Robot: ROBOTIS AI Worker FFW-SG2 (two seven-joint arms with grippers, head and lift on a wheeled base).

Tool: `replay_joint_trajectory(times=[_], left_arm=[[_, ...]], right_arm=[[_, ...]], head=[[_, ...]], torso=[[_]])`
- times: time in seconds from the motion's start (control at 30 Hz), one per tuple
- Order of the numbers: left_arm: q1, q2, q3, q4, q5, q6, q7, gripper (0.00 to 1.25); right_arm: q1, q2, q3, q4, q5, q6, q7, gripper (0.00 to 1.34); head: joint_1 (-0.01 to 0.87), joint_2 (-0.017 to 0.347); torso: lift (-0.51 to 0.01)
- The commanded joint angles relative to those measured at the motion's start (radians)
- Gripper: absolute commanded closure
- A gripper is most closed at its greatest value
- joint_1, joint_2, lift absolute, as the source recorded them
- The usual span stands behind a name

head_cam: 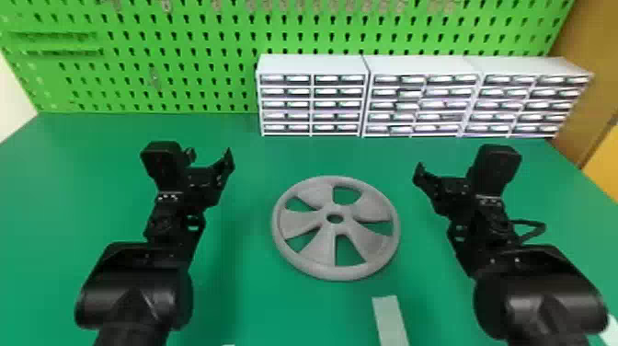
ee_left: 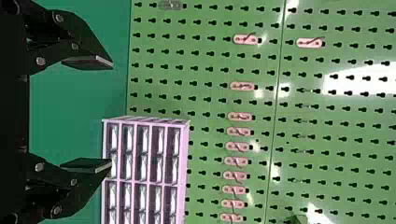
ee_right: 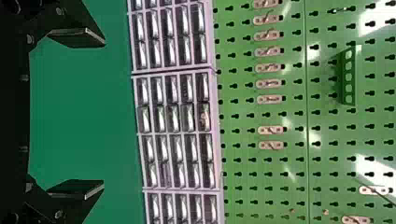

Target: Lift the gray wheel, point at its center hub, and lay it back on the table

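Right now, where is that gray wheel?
In the head view, the gray wheel lies flat on the green table, between the left hand and the right hand, touching neither.

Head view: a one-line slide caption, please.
Gray wheel flat on the green table, between left claw and right claw, both open.

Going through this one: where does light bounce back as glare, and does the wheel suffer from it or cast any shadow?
Head view: pale reflections on the drawer fronts, gray wheel free of bright glare, soft shadow at its rim; left wrist view: white glare patches on the green pegboard; right wrist view: similar white patches on the pegboard.
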Motion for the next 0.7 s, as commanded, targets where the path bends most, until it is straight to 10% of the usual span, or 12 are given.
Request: replay_joint_trajectory(times=[0.0, 0.67], left_arm=[[0.006, 0.0, 0.001, 0.0, -0.003, 0.0, 0.0, 0.5], [0.004, -0.002, 0.002, -0.003, 0.005, -0.001, 0.0, 0.5]], right_arm=[[0.002, -0.005, -0.002, 0.0, 0.021, -0.023, 0.012, 0.22], [-0.022, -0.016, 0.074, 0.003, 0.074, -0.103, 0.052, 0.22]], head=[[0.692, 0.048], [0.692, 0.048]], torso=[[-0.096], [-0.096]])
